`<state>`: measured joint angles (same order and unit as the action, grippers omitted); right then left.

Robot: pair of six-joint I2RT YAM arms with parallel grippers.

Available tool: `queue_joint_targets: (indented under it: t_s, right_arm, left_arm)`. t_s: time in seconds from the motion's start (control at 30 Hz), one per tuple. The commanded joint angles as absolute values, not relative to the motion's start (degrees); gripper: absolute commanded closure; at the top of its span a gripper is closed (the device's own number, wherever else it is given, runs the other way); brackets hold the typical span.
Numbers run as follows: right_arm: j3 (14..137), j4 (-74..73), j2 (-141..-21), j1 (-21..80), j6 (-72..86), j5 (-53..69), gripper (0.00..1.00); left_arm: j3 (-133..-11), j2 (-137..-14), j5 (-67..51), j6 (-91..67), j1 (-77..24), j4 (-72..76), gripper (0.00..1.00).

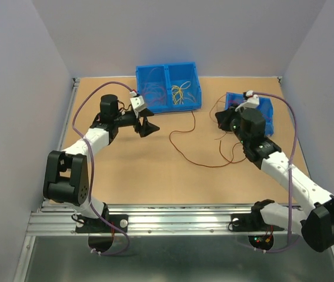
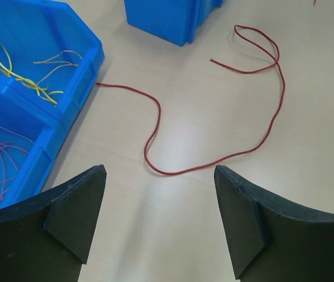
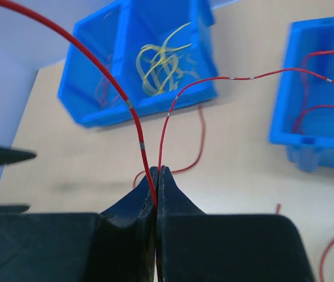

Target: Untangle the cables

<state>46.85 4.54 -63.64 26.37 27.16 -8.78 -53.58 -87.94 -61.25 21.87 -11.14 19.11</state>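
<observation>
My right gripper [image 1: 224, 120] is shut on a thin red cable [image 3: 133, 108], held above the table; in the right wrist view the jaws [image 3: 158, 170] pinch it, and two strands rise from them. One strand runs to the small blue bin [image 3: 281, 94], which holds more red cables [image 3: 314, 111]. A long dark red cable [image 1: 173, 139] lies curled on the table between the arms. My left gripper [image 1: 145, 126] is open and empty, hovering just short of that cable [image 2: 159, 111]; its jaws [image 2: 160, 171] stand wide apart.
A two-compartment blue bin [image 1: 167, 73] stands at the back, with yellow cables [image 1: 180, 92] in its right half and thin red ones [image 1: 153, 91] in its left. The small blue bin [image 1: 265, 108] sits at the right. More red loops [image 1: 233, 154] lie near the right arm.
</observation>
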Motion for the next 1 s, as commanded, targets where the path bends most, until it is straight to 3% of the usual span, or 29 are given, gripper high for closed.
queue_joint_targets:
  t_s: [0.0,0.2,0.47,0.8,0.97]
  right_arm:
    - [45.97,2.11,-62.31,16.63,34.53,-7.40,0.99]
    - [48.95,1.58,-65.73,3.72,39.80,6.67,0.99]
    - [55.26,-1.65,-78.30,0.00,45.35,13.44,0.99]
    - [66.53,-8.78,-87.71,-2.20,57.73,5.89,1.00]
    - [67.41,-12.47,-88.33,-2.55,67.14,-3.67,0.99]
  left_arm:
    - [-53.26,-85.60,-61.70,19.69,-10.90,22.85,0.15]
    - [-53.53,-85.69,-61.96,19.25,-10.99,22.85,0.15]
    - [-54.40,-86.75,-59.68,16.88,-10.99,22.76,0.16]
    - [-54.14,-85.34,-59.24,16.61,-10.99,22.50,0.16]
    - [-54.23,-85.52,-59.50,16.35,-11.07,22.50,0.16]
